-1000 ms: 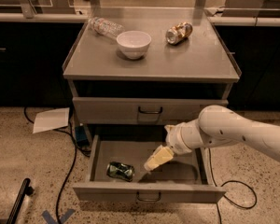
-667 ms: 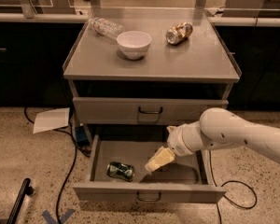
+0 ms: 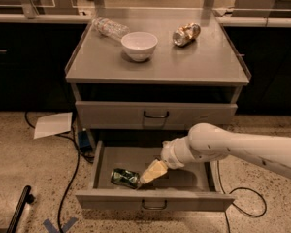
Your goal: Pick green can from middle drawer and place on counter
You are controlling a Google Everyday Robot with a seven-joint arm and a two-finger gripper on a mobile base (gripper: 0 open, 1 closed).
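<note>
1. Gripper (image 3: 148,174) is down inside the open middle drawer (image 3: 154,200), its tip touching or just beside the right end of the green can (image 3: 124,177). I cannot tell whether it is spread or closed, and I see no confirmed hold.
2. The green can lies on its side at the drawer's front left, close behind the front panel.
3. I judge the step in hand to be the grasp. I want the gripper across the can's body, not its end, since a nudge may roll it. Then I lift clear of the closed drawer (image 3: 155,114) above.
4. As far as I can see, the drawer holds only the can.
5. The counter (image 3: 208,64) carries a white bowl (image 3: 139,45) that looks empty, a brown-gold can (image 3: 185,34) and a clear bottle (image 3: 108,27), both lying down.
</note>
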